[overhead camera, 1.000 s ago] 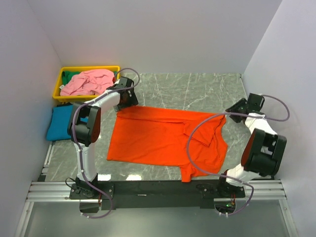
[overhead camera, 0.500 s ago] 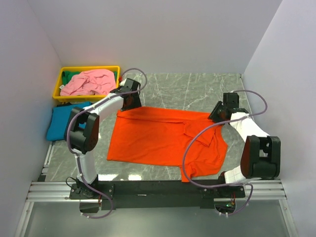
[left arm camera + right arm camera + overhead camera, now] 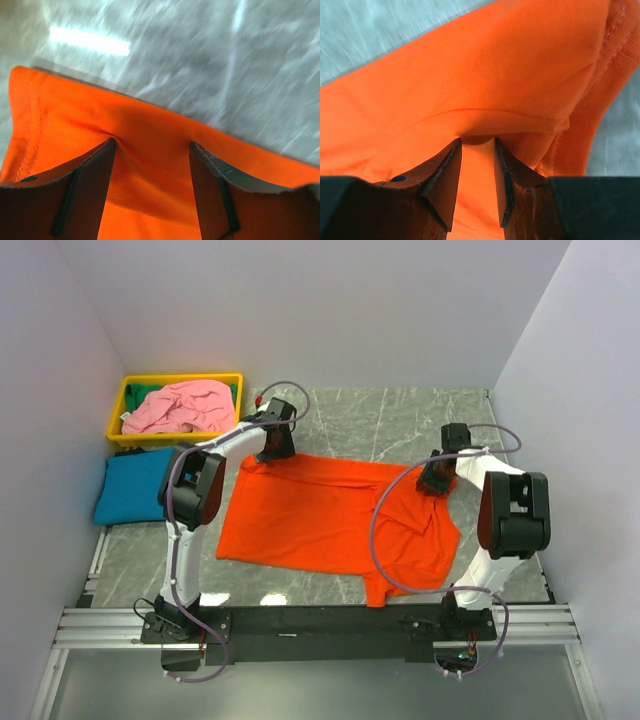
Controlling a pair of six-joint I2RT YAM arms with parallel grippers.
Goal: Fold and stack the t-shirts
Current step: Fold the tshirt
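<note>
as both claws came down on the orange shirt

while i stood by the table (image 3: 400,425), the orange t-shirt (image 3: 310,520) lay spread across its middle, and both claws sat on the shirt's far edge. the left claw (image 3: 272,448) was at the far left corner. from its own camera the fingers (image 3: 85,190) stood well apart, tips down on the cloth just inside the hem, with orange fabric lying between them and a small pucker at one tip. the stitched side hem ran close beside that finger, and bare marble showed just beyond the edge.

the right claw (image 3: 433,484) was at the far right corner, near the neck. its fingers were drawn close, leaving only a narrow gap filled with orange cloth, and a raised fold crossed right at the tips. i could not tell whether it had really pinched that fold or only pressed against it. ribbed collar trim curved past on one side.

the shirt looked mostly flat and bright on its left half. its right half was rumpled, with a flap doubled over itself and one piece poking toward the arm bases.

a teal t-shirt (image 3: 130,488) lay folded at the table's left edge, and a pink t-shirt (image 3: 180,405) was heaped in the yellow tray (image 3: 180,379) behind it.
</note>
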